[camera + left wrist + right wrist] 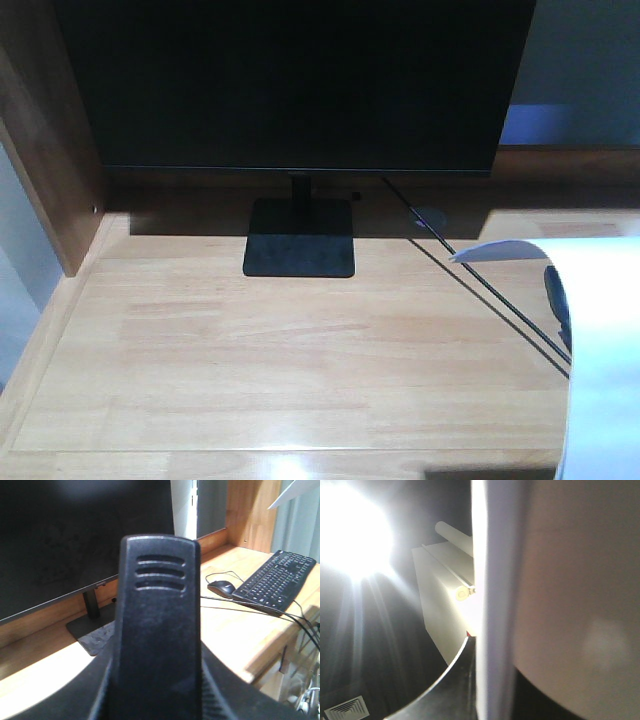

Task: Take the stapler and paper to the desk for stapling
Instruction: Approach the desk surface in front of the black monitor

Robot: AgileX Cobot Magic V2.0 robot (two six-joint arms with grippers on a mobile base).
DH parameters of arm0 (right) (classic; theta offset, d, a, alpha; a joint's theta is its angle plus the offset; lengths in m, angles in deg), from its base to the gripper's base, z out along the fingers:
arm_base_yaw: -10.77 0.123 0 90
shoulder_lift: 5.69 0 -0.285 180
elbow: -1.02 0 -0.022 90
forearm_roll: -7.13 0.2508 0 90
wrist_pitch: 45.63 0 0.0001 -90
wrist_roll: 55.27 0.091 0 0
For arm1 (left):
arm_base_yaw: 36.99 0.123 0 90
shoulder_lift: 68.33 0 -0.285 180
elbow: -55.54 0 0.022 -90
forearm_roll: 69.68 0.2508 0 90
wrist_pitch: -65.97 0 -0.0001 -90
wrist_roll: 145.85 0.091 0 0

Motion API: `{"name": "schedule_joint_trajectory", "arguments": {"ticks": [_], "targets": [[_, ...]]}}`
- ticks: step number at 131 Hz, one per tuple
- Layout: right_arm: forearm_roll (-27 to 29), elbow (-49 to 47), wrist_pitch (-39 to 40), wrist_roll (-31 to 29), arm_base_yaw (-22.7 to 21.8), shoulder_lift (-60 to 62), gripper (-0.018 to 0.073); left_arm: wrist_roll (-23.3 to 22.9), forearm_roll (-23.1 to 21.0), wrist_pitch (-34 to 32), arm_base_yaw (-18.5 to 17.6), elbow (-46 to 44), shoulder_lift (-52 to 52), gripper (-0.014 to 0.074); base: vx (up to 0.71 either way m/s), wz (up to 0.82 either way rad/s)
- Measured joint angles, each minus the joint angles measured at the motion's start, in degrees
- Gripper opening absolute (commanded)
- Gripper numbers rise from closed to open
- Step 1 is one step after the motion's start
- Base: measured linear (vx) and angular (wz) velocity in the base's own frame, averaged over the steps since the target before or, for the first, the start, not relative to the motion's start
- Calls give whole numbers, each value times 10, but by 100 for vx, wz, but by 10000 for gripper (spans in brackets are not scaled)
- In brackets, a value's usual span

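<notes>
The stapler (157, 630) fills the middle of the left wrist view. It stands upright, its black ribbed end uppermost, and rises from between the dark fingers (227, 700) of the left gripper (159, 707), which is clamped around its lower part. It is held clear above the desk (250, 380), out from the front of the monitor (300, 80) and its square base (299, 240). Neither the stapler nor this gripper shows in the front view.

The paper (605, 360) hangs in the air over the desk's right edge, reaching down past the front right corner. Its top curls over toward the monitor. The right gripper (558, 300) pinching it is out of sight in the front view. In the right wrist view the sheet lies right up against the camera and covers the right half, so the jaws themselves are hidden.

Two thin cables (480, 280) run diagonally across the desk under the sheet. A keyboard (277, 582) and a mouse (221, 587) lie toward the right end.
</notes>
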Motion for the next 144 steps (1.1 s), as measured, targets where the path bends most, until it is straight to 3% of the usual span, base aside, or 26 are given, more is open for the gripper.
{"name": "schedule_joint_trajectory", "arguments": {"ticks": [144], "targets": [[0,0,0,0,0,0,-6,0,0,0,0,0,0,-6,3,1]]}}
